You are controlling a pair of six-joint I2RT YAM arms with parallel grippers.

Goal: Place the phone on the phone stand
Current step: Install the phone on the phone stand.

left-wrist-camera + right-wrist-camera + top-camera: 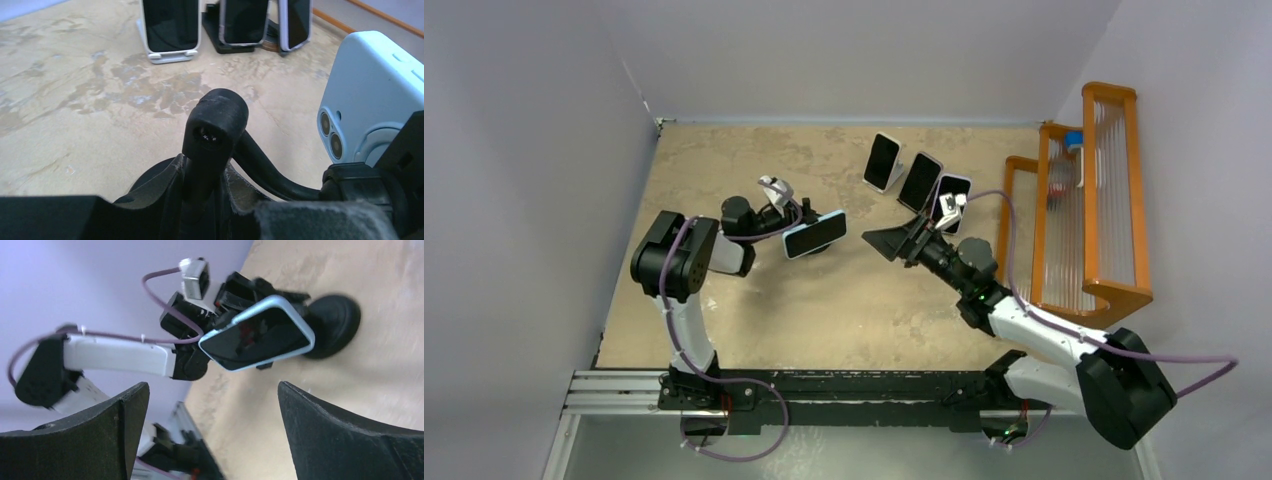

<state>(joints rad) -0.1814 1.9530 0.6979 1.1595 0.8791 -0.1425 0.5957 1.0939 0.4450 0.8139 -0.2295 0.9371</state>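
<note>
The phone [814, 234], in a light blue case with a dark screen, sits sideways on the head of the black phone stand [215, 125], left of the table's middle. In the left wrist view the phone's back and camera lenses [367, 95] show at the right. My left gripper [215, 185] is shut on the stand's upright post, its fingers pressed against both sides. My right gripper [889, 242] hangs open to the right of the phone, apart from it. In the right wrist view the phone [260, 335] and the stand's round base [332, 325] lie beyond the wide jaws [212, 385].
Three other phones lean on stands at the back [883, 161], [919, 181], [951, 200], close behind my right arm. An orange wire rack [1089, 200] stands along the right wall. Walls close in the table on the left and back.
</note>
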